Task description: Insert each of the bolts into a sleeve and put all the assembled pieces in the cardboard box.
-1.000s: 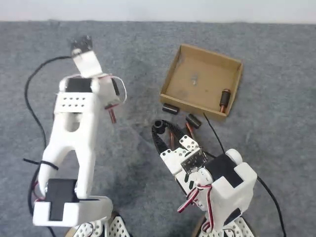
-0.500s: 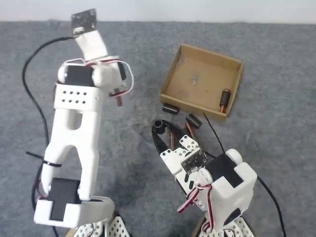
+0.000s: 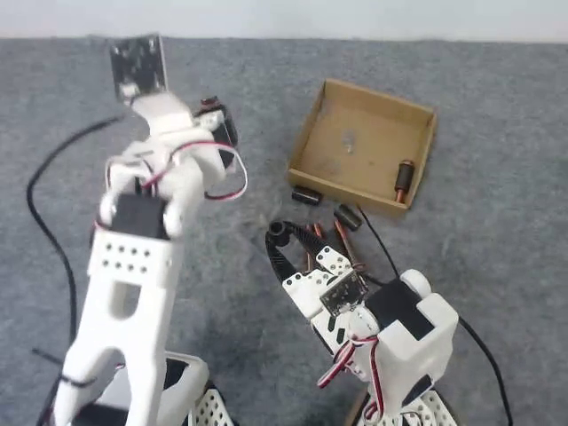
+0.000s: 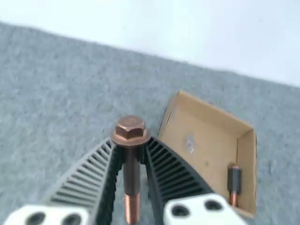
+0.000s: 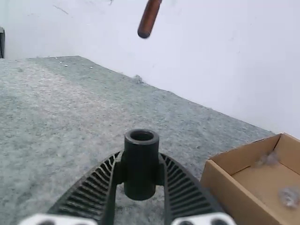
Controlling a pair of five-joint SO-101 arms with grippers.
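Change nearest us is small: the right gripper, clamped on an upright black cylindrical sleeve with its bore facing up, has slid slightly toward the left edge of the grey carpeted tabletop. Farther off, the white left arm has swung up and back, so that its wrist now sits toward the far left corner. The left gripper is closed on a copper hex-headed bolt, gripping the shank just below the head.

One loose black sleeve and a second loose sleeve lie just beside the near wall of the open brown cardboard box. Inside it we see one assembled piece, a copper bolt in a black sleeve. It lies against the right wall by the box's near right corner.
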